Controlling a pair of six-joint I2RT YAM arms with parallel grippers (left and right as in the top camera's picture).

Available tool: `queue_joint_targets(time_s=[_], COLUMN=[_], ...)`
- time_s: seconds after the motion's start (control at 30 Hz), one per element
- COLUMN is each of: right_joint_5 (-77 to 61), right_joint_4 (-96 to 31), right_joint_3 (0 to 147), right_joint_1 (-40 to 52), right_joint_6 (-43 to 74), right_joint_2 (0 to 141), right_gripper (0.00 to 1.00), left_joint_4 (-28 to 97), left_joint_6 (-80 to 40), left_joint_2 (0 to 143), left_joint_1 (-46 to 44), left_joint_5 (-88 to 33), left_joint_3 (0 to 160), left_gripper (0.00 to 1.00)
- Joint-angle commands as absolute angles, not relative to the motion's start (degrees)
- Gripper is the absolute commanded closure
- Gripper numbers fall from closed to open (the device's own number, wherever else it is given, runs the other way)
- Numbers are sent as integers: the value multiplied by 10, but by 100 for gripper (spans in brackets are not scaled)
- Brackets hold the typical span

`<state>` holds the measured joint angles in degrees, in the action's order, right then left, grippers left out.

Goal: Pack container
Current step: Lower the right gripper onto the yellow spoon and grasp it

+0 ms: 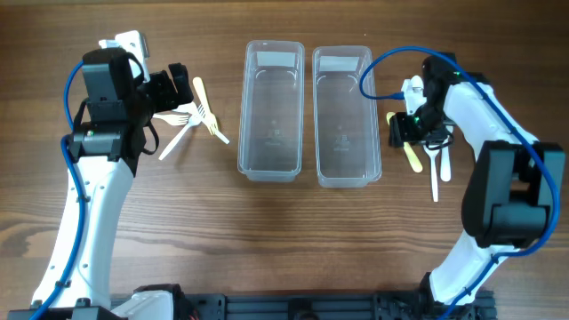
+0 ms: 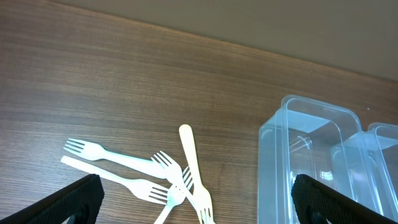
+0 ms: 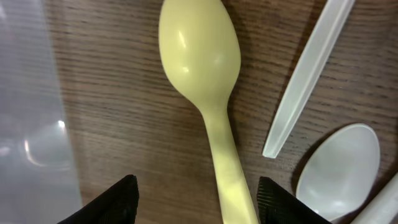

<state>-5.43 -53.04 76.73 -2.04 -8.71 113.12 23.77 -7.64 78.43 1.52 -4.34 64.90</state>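
The right fingers [image 3: 118,202] stand partly apart, one on each side of the handle of the yellow spoon [image 3: 199,56], and are not clamped on it. The spoon lies flat on the desk [image 3: 124,93]. Its long axis runs straight away from the fingers, bowl at the far end, roughly along the wall of the right container [image 3: 31,124] just beside it. A white spoon [image 3: 342,168] lies near. The left fingers [image 2: 74,199] are spread wide and hold nothing, above the forks [image 2: 118,160] near the left container [image 2: 298,143].
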Motion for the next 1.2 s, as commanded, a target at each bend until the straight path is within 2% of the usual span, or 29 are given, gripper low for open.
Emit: queue_joint_targets(time_s=[0.0, 0.17, 0.27, 0.43, 0.67, 0.8, 0.83, 0.9, 1.17], right_joint_5=[-10, -11, -13, -13, -12, -11, -11, -10, 0], right_joint_4=[-522, -498, -500, -506, -542, -542, -543, -542, -537], right_joint_3=[771, 771, 771, 758, 756, 756, 756, 756, 785], right_joint_1=[-15, -15, -14, -8, -6, -6, -6, -6, -7], right_joint_6=[-91, -106, -105, -103, -78, -59, -58, -54, 2], right_joint_2=[1154, 1164, 1172, 1180, 1180, 1180, 1180, 1180, 1132], right_gripper=[39, 43, 57, 65, 70, 80, 88, 95, 96], left_joint_4=[242, 245, 247, 247, 247, 247, 247, 247, 247], left_joint_6=[-78, -78, -78, -78, -78, -78, -78, -78, -78], left_joint_2=[786, 786, 786, 786, 786, 786, 786, 786, 786], left_joint_1=[18, 18, 18, 18, 18, 18, 18, 18, 18], left_joint_5=[-44, -44, -44, -44, -44, -44, -44, -44, -44], left_joint_3=[658, 658, 658, 658, 658, 658, 658, 658, 658], left_gripper=[0, 0, 0, 0, 0, 0, 0, 0, 0])
